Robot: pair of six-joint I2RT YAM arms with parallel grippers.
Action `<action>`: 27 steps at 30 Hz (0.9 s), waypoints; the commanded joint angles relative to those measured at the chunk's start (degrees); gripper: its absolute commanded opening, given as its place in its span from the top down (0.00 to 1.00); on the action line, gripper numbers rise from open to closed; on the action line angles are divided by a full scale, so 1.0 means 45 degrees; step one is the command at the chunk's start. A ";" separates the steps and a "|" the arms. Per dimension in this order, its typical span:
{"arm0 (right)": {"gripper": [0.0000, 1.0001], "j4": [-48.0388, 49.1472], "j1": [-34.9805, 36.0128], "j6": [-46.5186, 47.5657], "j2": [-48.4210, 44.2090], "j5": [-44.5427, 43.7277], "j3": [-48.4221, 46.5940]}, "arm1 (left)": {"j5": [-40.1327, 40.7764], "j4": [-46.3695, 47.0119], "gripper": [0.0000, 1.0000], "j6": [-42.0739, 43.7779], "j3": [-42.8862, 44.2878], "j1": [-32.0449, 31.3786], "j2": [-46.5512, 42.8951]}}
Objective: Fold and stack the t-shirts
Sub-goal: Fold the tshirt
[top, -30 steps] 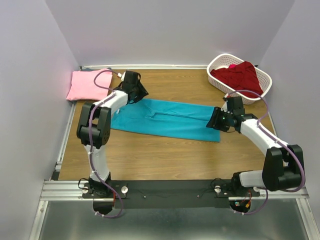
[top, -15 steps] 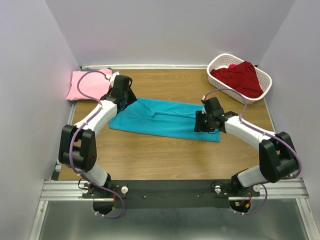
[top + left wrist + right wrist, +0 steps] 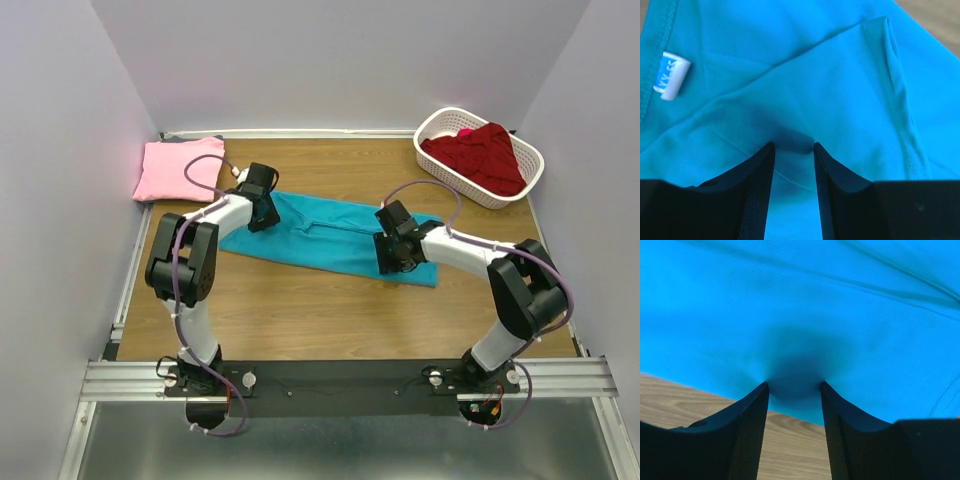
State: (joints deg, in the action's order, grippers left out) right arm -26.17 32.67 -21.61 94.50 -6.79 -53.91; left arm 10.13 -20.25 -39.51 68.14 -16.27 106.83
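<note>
With both our left hand [image 3: 793, 146] and right hand [image 3: 793, 385] parted on the teal t-shirt [image 3: 330, 235], we should pinch only its edge layers together.

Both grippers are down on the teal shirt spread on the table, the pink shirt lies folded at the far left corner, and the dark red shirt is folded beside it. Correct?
Not quite. The dark red shirt lies crumpled in the white basket at the far right, as the top external view shows. The rest holds: the left gripper and right gripper are on the teal shirt, and the pink shirt lies folded far left.
</note>
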 commanded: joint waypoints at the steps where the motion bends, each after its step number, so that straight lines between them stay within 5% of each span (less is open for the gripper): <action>1: 0.46 -0.1096 0.0553 -0.0316 0.0601 -0.0211 -0.0032 | 0.0151 -0.0168 0.55 0.0380 0.1162 -0.0075 0.1432; 16: 0.46 -0.3441 0.4419 -0.0433 0.1870 0.3910 -0.2724 | 0.0580 -0.2335 0.55 0.2040 0.8564 0.0062 0.6004; 23: 0.45 -0.3519 0.4714 -0.0062 0.2049 0.2605 -0.3879 | 0.0542 -0.1517 0.44 0.2861 0.9429 0.0081 0.6164; 27: 0.37 -0.3792 0.4636 0.0405 0.0606 -0.0494 -0.3686 | 0.0542 -0.1048 0.32 0.2707 0.9060 0.0061 0.5036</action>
State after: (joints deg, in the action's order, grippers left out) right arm -40.53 53.91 -22.04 103.00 3.38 -69.76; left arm 11.18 -26.87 -28.25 109.40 -16.21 134.08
